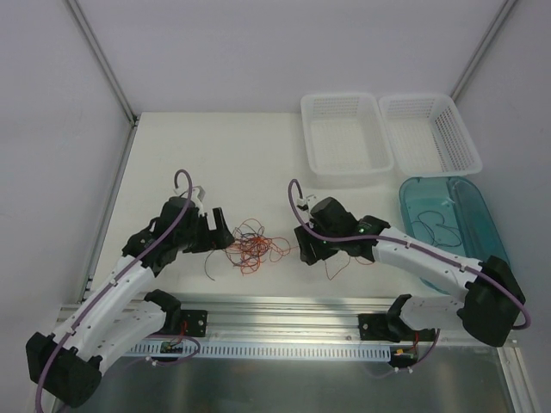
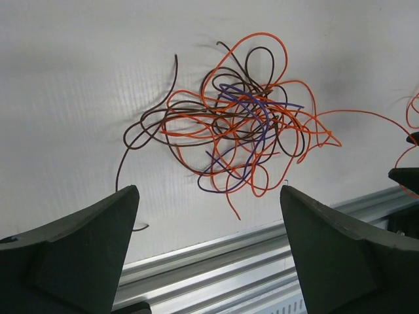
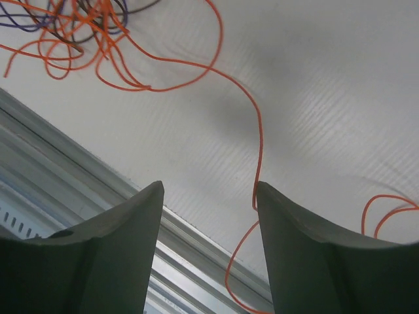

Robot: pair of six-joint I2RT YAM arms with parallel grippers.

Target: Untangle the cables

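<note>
One thin dark wire (image 1: 435,225) is seen in the teal plastic tray (image 1: 475,200); the orange-brown-purple wire tangle (image 2: 239,124) is left knotted; left gripper (image 2: 208,191) and right gripper (image 3: 208,186) jaws are parted.

The top camera sits high behind the arms (image 1: 120,292) and looks down on the whole tabletop (image 1: 172,155), with their bases at the bottom of the frame. Each wrist camera sits low and close, looking out past the left claw (image 2: 209,190) or the right claw (image 3: 209,184). All three see the cables (image 1: 250,245), at the upper left in the right wrist view.
</note>
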